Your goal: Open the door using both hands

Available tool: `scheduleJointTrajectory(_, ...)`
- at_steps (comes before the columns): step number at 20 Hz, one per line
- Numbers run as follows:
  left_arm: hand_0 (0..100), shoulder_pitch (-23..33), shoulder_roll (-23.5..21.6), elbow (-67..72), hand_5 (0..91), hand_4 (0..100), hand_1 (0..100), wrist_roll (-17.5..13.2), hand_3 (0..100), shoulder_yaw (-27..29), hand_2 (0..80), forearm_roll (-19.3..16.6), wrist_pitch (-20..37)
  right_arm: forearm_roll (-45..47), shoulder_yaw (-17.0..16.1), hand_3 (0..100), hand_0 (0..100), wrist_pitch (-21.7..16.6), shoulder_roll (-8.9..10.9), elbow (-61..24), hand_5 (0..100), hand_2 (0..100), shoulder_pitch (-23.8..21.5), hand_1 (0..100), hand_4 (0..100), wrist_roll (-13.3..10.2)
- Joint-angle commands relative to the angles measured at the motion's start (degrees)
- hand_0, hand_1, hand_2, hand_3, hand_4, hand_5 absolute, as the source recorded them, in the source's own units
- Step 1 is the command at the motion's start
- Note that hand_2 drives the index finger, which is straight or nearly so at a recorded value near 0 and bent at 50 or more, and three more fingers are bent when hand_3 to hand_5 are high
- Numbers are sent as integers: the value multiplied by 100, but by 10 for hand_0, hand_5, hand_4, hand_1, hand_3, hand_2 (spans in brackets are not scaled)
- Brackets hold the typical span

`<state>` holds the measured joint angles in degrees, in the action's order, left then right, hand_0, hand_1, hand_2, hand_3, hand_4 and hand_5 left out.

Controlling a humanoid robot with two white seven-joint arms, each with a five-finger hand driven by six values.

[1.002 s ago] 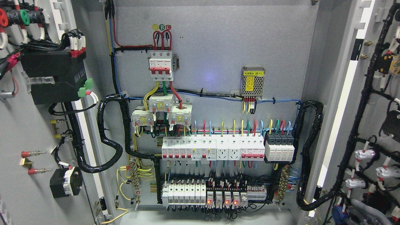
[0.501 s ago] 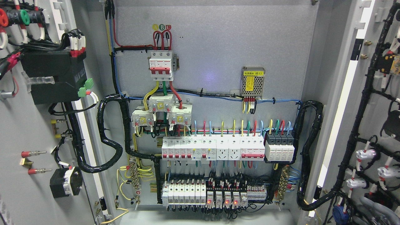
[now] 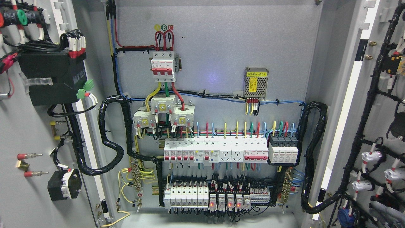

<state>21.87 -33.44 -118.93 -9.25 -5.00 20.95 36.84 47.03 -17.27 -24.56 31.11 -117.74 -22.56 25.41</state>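
Clearly, left door (image 3: 19, 133) and right door (image 3: 376, 104) stand swung open.

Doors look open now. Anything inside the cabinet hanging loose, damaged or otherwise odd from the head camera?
Nothing stands out. Both doors, left door and right door, are swung open. The breakers sit in even rows, the black cable looms stay bundled, and the power supply hangs square. The right hand is in view.
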Motion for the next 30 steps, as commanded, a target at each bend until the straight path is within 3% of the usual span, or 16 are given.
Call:
scheduleJointTrajectory(1,0,10,-49,1,0,0,0,2,0,316,0,164,33,297,-304,0,0,-5,18,31,0,0,-143,0,0,-1)
scheduleJointTrajectory(15,0,370,-58,203,0,0,0,-7,0,711,0,252,130,518,-436,0,0,4,18,93,0,0,-266,0,0,-1)
scheduleJointTrajectory(18,0,397,-75,230,0,0,0,-7,0,851,0,532,130,518,-444,0,0,4,10,111,0,0,-310,0,0,-1)
scheduleJointTrajectory(30,0,581,-67,300,0,0,0,-7,0,1141,0,902,130,1133,-638,0,0,100,36,269,0,0,-389,0,0,-1)
